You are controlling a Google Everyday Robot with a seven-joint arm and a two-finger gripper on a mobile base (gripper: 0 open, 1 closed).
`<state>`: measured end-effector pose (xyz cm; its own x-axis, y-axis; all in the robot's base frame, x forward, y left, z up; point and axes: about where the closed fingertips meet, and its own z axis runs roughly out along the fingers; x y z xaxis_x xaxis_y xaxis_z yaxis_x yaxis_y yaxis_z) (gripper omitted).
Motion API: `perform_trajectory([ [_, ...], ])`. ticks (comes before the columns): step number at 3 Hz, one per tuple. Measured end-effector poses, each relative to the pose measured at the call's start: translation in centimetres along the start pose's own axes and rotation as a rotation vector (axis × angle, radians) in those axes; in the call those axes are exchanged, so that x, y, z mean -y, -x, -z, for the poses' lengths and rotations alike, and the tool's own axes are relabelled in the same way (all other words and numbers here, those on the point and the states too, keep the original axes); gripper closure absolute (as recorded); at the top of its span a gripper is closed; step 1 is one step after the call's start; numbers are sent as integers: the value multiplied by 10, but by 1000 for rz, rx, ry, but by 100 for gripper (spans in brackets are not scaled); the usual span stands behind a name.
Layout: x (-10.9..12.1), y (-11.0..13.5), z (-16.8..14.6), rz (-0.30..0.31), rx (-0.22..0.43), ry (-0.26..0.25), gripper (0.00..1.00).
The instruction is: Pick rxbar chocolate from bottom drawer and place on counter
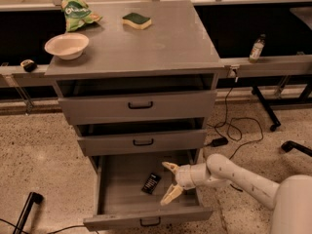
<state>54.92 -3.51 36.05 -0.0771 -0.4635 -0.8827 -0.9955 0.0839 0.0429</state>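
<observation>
1. Camera view, progress. The bottom drawer is pulled fully out. The rxbar chocolate lies flat on its floor, right of centre, and has not been lifted.
2. The end effector is inside the drawer, just right of the bar. Its two pale fingers are spread wide, one toward the drawer's back and one toward its front. Nothing is held, and contact with the bar cannot be made out.
3. Judged remaining: closing on the bar, lifting it out, carrying it up and setting it on the bench.
4. Edges. The middle drawer stands slightly out and overhangs the rear of the open drawer. The drawer's right wall lies close beside the arm's wrist. A lift would likely need to come forward before rising.
5. Open room. The bench's left and rear parts hold a bowl, a green bag and a sponge. Its right and front area shows bare metal, the nearer landing place.
</observation>
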Motion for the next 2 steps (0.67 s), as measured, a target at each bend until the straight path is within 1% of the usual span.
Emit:
perform_trajectory([
  [1,18,-35,-28,-11,-5,-57,0],
  [2,35,-67,-47,-4,-54,-107,0],
])
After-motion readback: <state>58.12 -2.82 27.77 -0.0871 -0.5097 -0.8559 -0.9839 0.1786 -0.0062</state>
